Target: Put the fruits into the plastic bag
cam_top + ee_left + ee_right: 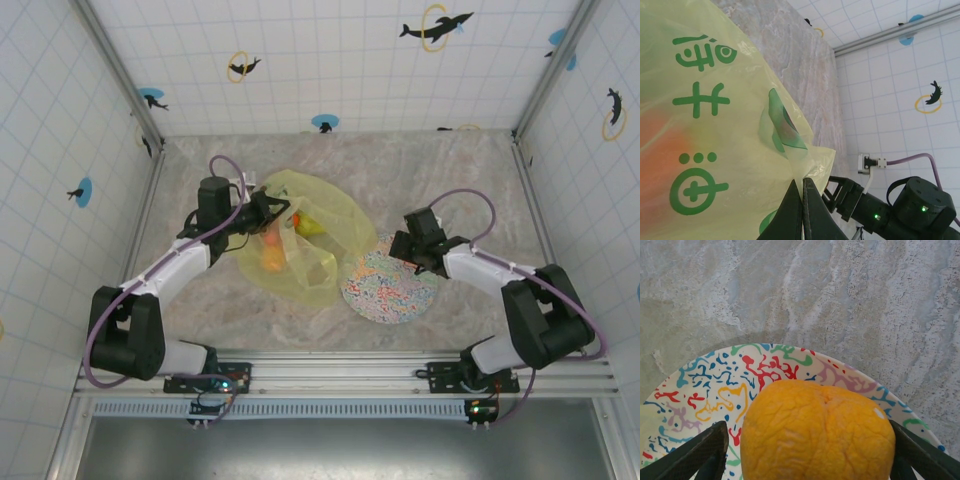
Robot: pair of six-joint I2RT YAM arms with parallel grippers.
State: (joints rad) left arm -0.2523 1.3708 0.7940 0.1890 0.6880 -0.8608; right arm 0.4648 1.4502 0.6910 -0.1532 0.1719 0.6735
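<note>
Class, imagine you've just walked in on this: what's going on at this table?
Two robot arms are bagging toy fruit. The left tool is shut on the edge of a thin yellow-green plastic bag with green print, holding it up. An orange-coloured piece and a few others show through the bag. The right tool is open, with a finger on either side of a wrinkled round orange toy fruit over the round multicoloured speckled plate. Whether the fingers touch it yet is unclear.

We see the plastic bag (730, 125) as thin, translucent, crinkled film; the orange (820, 435) has dull, wrinkled skin; the plate (715, 385) looks smooth and glossy, the tabletop (840, 290) matt, stone-veined.
</note>
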